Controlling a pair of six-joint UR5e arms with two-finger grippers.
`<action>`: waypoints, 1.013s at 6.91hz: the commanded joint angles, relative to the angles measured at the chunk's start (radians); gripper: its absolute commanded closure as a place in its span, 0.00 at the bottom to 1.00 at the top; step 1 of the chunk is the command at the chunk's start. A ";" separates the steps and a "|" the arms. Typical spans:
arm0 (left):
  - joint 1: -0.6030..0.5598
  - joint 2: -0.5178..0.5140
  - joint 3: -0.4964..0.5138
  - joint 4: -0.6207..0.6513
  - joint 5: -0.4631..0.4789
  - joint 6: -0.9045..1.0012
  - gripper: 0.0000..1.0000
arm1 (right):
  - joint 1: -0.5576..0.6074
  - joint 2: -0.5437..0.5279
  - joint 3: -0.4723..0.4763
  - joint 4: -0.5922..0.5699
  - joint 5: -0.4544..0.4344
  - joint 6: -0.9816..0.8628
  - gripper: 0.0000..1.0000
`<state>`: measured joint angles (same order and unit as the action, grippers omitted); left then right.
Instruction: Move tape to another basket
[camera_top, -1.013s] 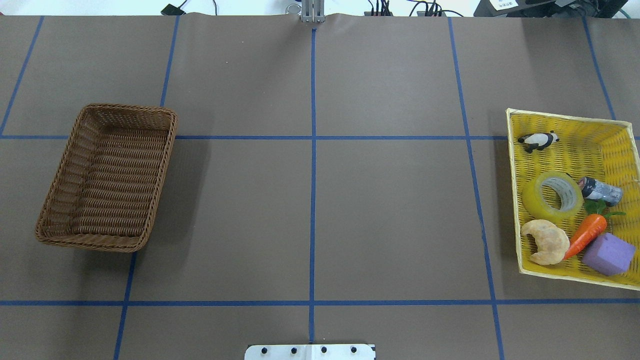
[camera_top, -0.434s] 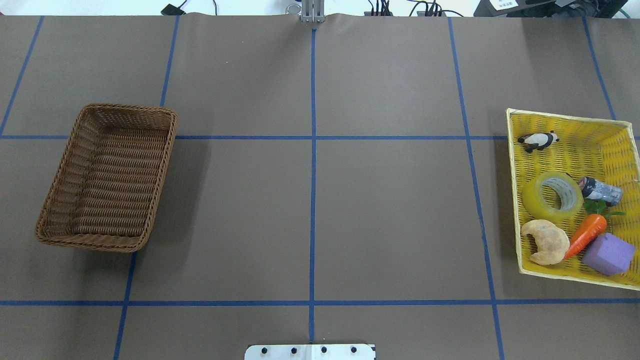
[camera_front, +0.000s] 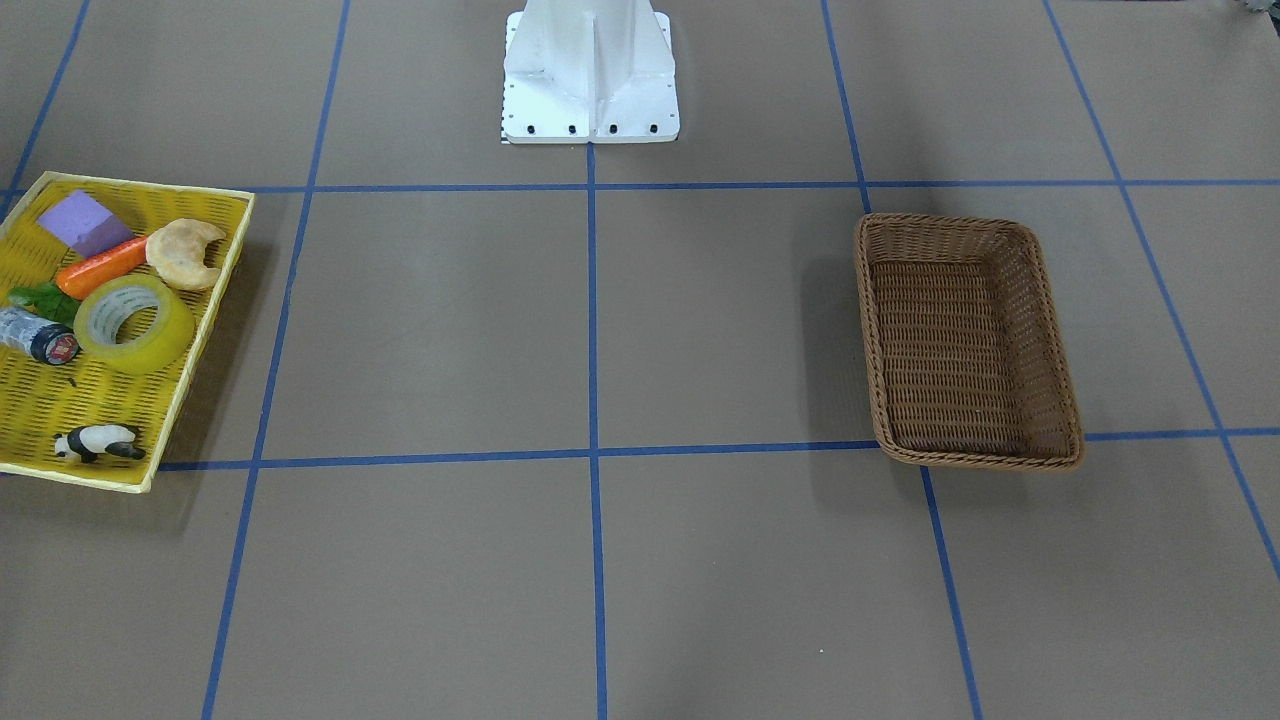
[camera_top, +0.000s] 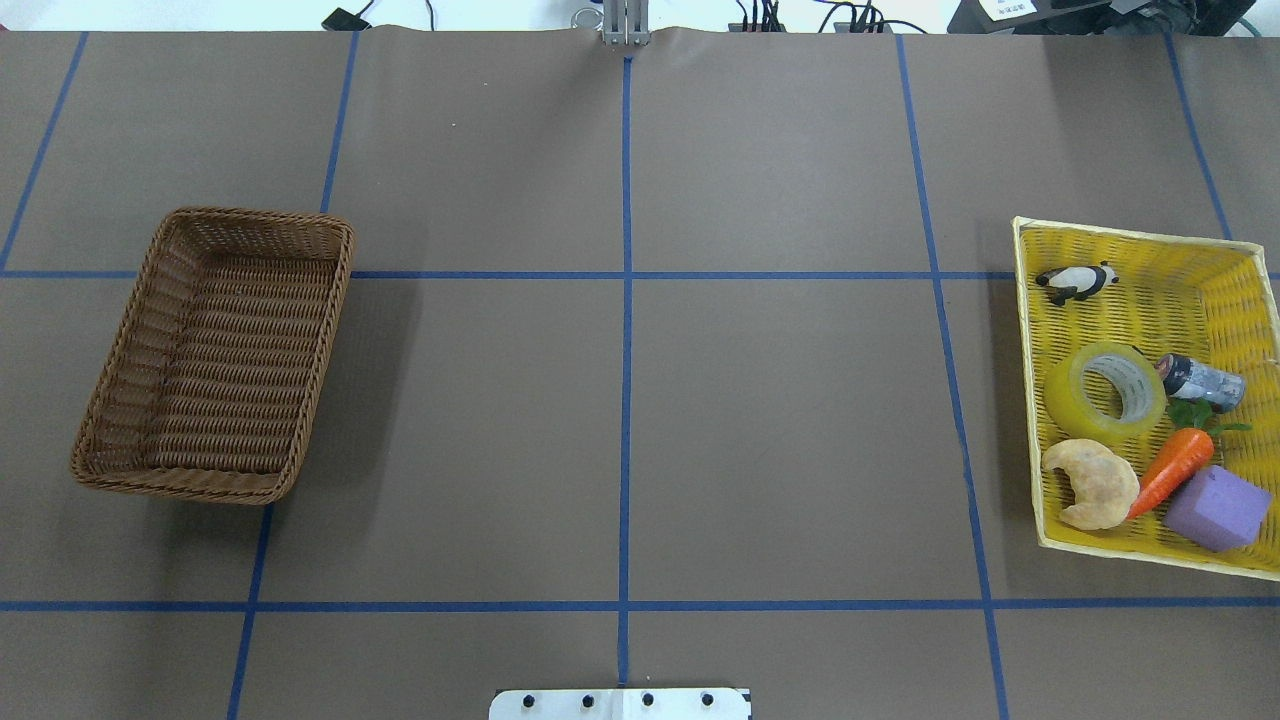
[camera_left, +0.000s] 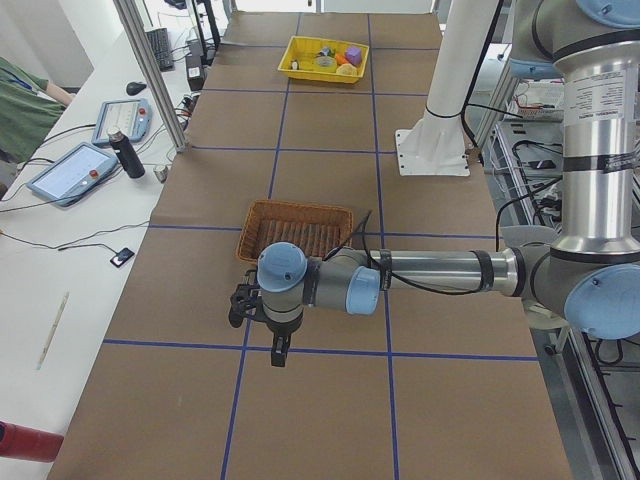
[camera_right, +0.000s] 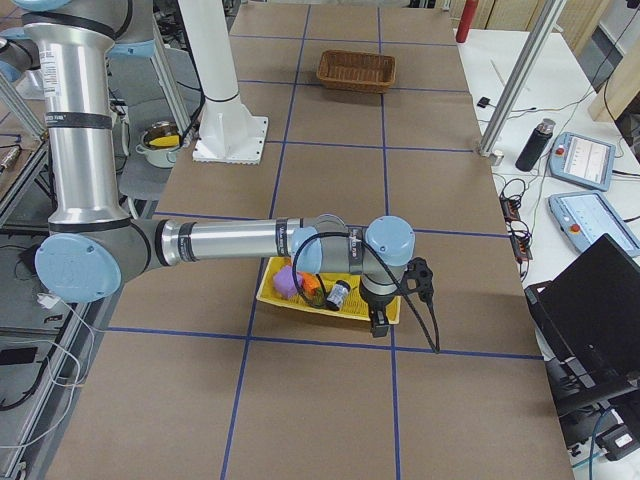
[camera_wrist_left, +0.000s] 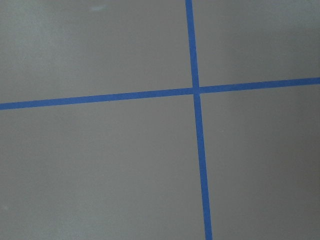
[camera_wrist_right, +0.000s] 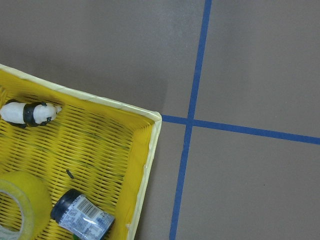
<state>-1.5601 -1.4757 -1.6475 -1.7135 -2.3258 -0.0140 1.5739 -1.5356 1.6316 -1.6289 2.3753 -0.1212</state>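
tape (camera_top: 1105, 392): lies in the yellow mesh tray (camera_top: 1029, 400) at the robot's right end of the counter (camera_top: 780, 420), core opening facing up, roll slightly tilted. not gripped by either hand.

neighbours in the tray: a dark cylinder with a red end (camera_top: 1200, 381) just beside the roll on its outer side; a croissant (camera_top: 1090, 483) just beside it on the robot's side; a carrot (camera_top: 1170, 470) and a purple block (camera_top: 1215, 508) near the croissant; a panda figure (camera_top: 1077, 282) apart from the roll, toward the tray's far corner.

basket (camera_top: 225, 370): brown wicker, at the robot's left end of the counter, well apart from the tray, with a blue grid line (camera_top: 625, 350) between the two.

right hand (camera_right: 378, 322): seen only in the right side view, pointing down over the tray's outer rim, not touching the roll. its fingers are apart. its wrist camera looks on the tray corner with the panda, the cylinder and an edge of the roll.

left hand (camera_left: 278, 352): seen only in the left side view, pointing down over bare counter just beside the basket. its fingers are apart. its wrist camera shows only counter and a crossing of blue lines.
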 joint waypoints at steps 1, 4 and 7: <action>0.000 0.000 0.000 0.000 0.003 -0.001 0.02 | 0.000 0.002 0.002 0.003 -0.002 0.000 0.00; 0.000 0.000 -0.012 -0.002 0.003 0.002 0.02 | -0.002 0.014 0.011 0.007 -0.017 0.000 0.00; 0.005 -0.008 -0.028 -0.090 -0.006 -0.001 0.02 | -0.066 0.075 0.095 0.026 -0.089 0.000 0.00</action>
<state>-1.5574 -1.4851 -1.6791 -1.7539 -2.3289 -0.0102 1.5314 -1.4940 1.6934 -1.6070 2.3247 -0.1223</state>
